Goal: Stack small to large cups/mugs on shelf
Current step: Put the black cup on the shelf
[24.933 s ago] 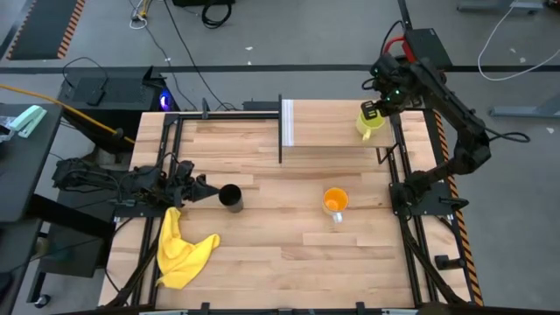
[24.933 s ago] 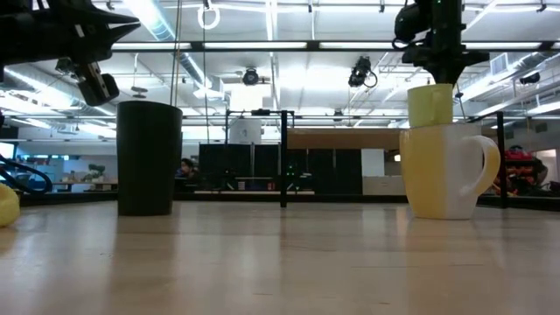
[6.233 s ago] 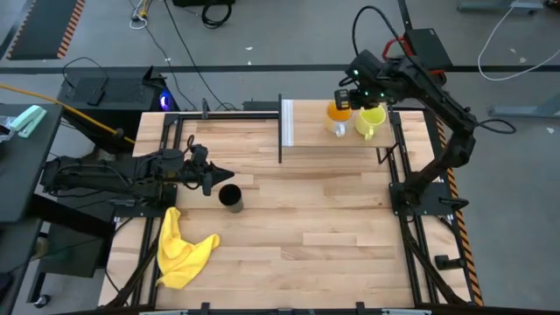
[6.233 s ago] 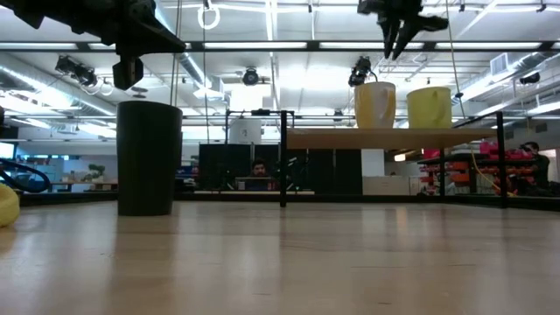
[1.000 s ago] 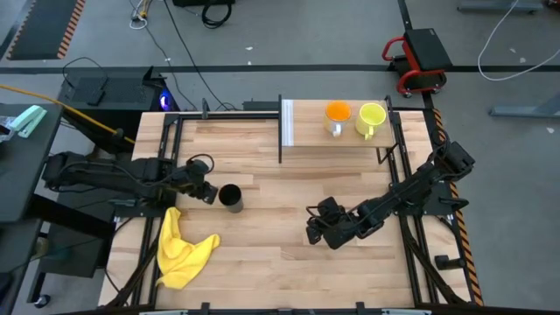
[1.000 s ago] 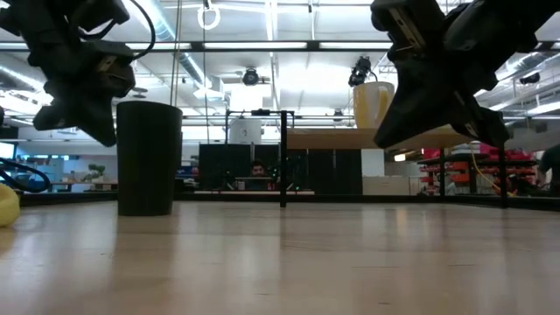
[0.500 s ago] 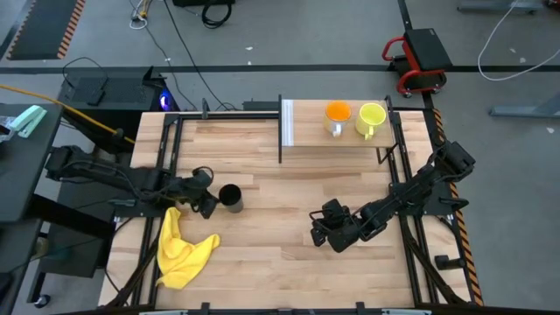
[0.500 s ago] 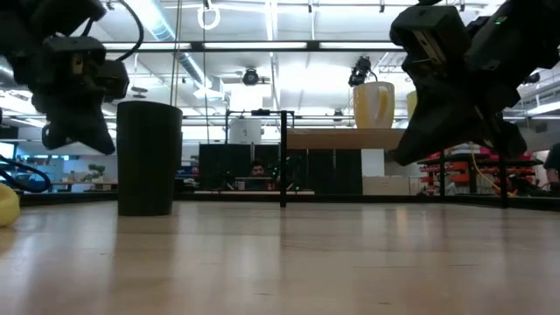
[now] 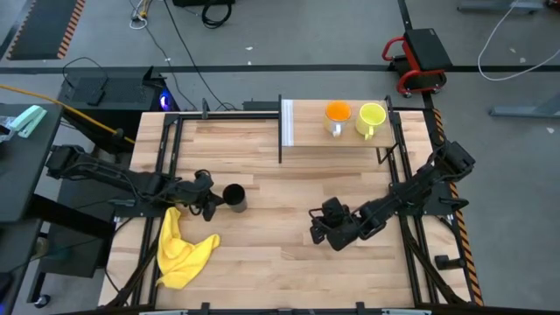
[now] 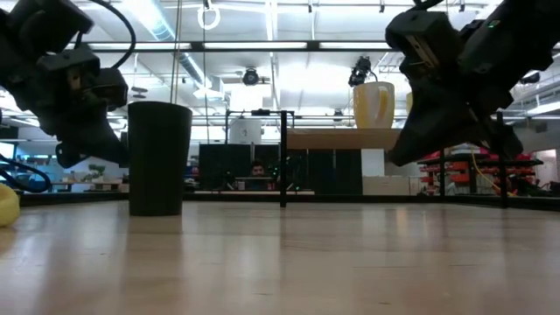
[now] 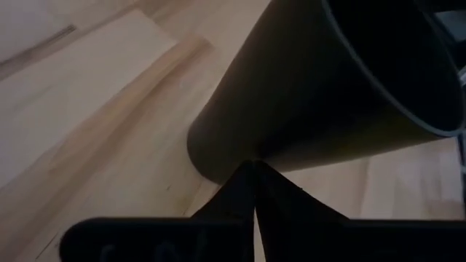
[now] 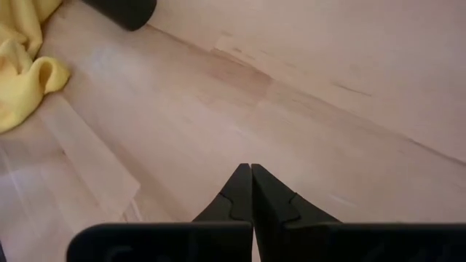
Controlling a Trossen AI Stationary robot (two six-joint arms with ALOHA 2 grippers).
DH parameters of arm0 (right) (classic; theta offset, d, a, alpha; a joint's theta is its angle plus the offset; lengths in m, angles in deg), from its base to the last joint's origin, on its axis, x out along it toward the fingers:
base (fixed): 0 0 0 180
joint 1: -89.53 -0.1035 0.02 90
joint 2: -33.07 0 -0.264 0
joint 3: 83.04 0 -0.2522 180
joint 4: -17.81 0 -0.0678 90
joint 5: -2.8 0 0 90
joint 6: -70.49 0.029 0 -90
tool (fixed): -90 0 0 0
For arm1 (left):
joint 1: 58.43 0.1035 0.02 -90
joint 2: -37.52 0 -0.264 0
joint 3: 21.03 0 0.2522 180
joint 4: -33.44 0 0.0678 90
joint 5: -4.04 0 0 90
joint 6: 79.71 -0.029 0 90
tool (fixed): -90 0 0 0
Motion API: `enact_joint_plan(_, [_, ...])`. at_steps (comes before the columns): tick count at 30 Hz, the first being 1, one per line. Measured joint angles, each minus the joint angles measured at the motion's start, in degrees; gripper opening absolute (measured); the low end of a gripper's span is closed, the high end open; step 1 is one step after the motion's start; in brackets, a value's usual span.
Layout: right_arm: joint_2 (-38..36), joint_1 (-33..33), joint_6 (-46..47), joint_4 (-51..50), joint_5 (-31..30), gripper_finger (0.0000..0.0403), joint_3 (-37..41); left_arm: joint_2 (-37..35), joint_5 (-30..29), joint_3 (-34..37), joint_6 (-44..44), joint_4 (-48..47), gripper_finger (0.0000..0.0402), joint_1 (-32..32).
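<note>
The black tumbler stands upright on its base on the tabletop, left of centre. My left gripper is shut, slanting down beside the tumbler's left side. The orange mug and the yellow-green mug stand side by side on the shelf at the far edge. My right gripper is shut, low over bare wood right of centre, touching nothing. My left gripper pushes the tumbler with the tips of its shut fingers. They meet the tumbler's side wall about halfway up. They come slanting down from the table's left. The tumbler stays upright with its base on the table.
A yellow cloth lies crumpled near the left front of the table. The shelf's white end panel and dark posts stand at the far side. Black frame rails run along both table sides. Bare wood lies between the two grippers.
My left gripper has come down, then moved right against the tumbler's side. The tumbler has slid a little toward the table's right, still upright. My right gripper has moved from the shelf down low over the table.
</note>
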Motion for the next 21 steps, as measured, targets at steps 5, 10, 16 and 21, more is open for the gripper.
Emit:
enact_joint_plan(5, [0.01,2.30,-0.02,0.00,0.02,0.0002,0.00,-0.01,-0.12,1.08,-1.05,4.49,0.0023,0.00])
enact_joint_plan(10, [0.01,4.73,-1.29,0.17,-0.02,0.0002,0.00,-0.01,-0.12,1.58,-1.07,6.70,0.0012,0.00])
enact_joint_plan(16, [0.01,6.36,-2.56,1.01,0.00,0.0002,0.00,0.02,-0.14,1.58,-1.51,9.38,0.0015,0.00])
enact_joint_plan(21, [0.01,6.68,-2.61,1.02,0.00,0.0002,0.00,0.73,-0.14,1.58,-1.61,10.87,0.0021,0.02])
